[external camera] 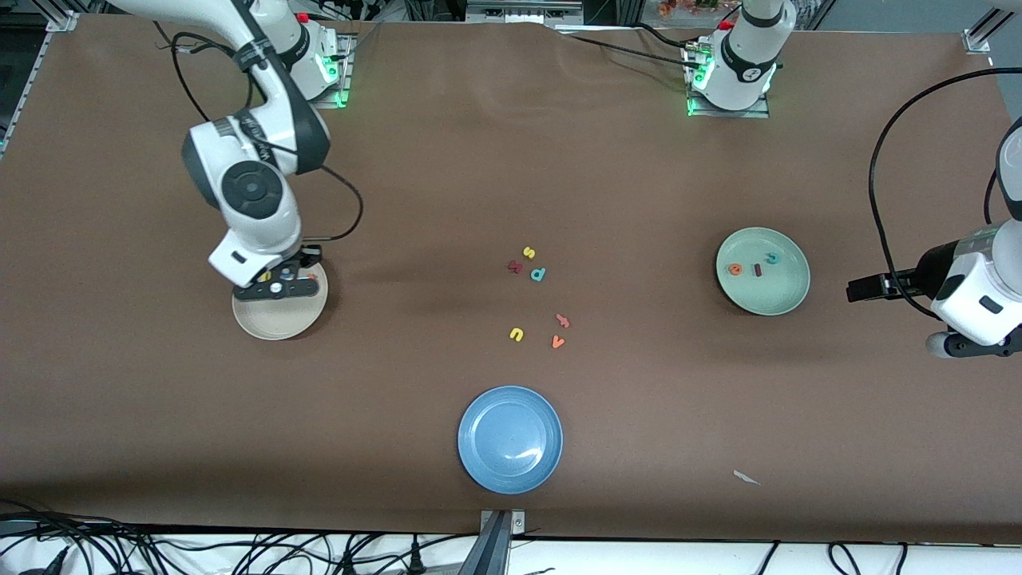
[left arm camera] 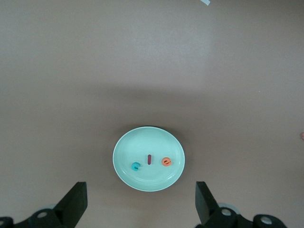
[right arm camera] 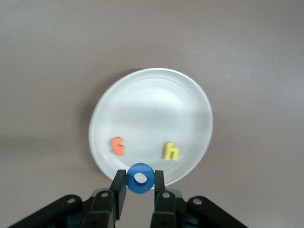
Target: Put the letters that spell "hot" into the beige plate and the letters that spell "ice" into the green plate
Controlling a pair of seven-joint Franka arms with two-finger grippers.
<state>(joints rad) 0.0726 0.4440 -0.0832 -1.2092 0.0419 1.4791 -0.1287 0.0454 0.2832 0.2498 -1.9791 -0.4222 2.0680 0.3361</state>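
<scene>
My right gripper (right arm camera: pixel 139 180) hangs well above the beige plate (right arm camera: pixel 152 109), shut on the blue o (right arm camera: pixel 131 182), which lies flat between its fingers. A yellow h (right arm camera: pixel 171 151) and an orange t (right arm camera: pixel 118 146) lie in that plate (external camera: pixel 275 323), under the right gripper (external camera: pixel 283 286). The green plate (external camera: pixel 786 291) holds the orange e (external camera: pixel 734 270), dark red i (external camera: pixel 757 270) and teal c (external camera: pixel 772 258). My left gripper (external camera: pixel 866 286) waits open and empty beside it, toward the left arm's end. In the left wrist view the green plate (left arm camera: pixel 142 142) sits ahead of the left gripper (left arm camera: pixel 141 194).
A blue plate (external camera: pixel 511 439) lies near the front camera's edge. Loose letters sit mid-table: yellow s (external camera: pixel 528 252), a dark red one (external camera: pixel 515 267), a teal one (external camera: pixel 538 274), yellow u (external camera: pixel 516 334), two orange ones (external camera: pixel 563 321). A white scrap (external camera: pixel 746 477) lies near the edge.
</scene>
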